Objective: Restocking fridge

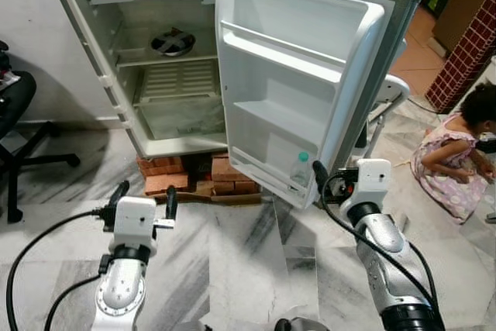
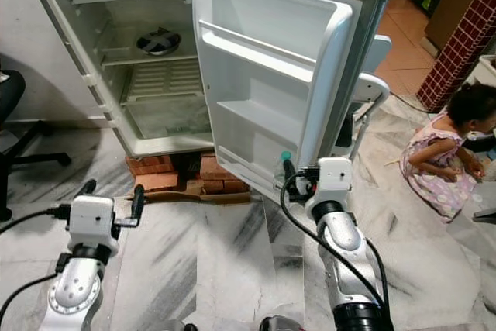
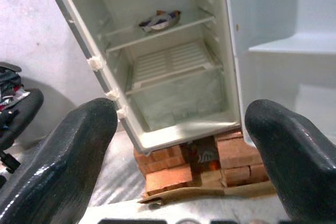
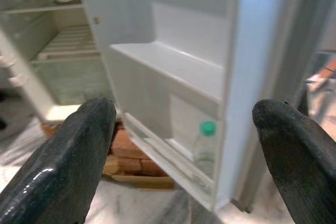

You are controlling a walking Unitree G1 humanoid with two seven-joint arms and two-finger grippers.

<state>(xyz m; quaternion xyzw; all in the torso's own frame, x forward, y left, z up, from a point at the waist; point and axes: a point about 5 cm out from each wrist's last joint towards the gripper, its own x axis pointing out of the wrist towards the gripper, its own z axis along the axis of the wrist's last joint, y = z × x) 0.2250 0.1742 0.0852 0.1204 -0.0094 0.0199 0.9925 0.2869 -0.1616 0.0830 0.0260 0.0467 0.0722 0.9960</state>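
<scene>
Right wrist view: one green-capped bottle (image 4: 205,148) in fridge door (image 4: 173,66).

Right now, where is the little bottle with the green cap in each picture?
Left eye view: bottle in the fridge door's bottom shelf.
Right eye view: bottle there too, beside the right gripper.
Left wrist view: not in it.
Right wrist view: bottle between the fingers.
Shared landmark: bricks under the fridge.

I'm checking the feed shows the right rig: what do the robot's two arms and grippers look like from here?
Both arms are silver metal with rounded segments and a dark joint ring. The left gripper and right gripper each have a boxy white housing and two long, glossy black fingers with rounded tips. Black cables loop from each housing back along the arm. No markings are legible.
</scene>
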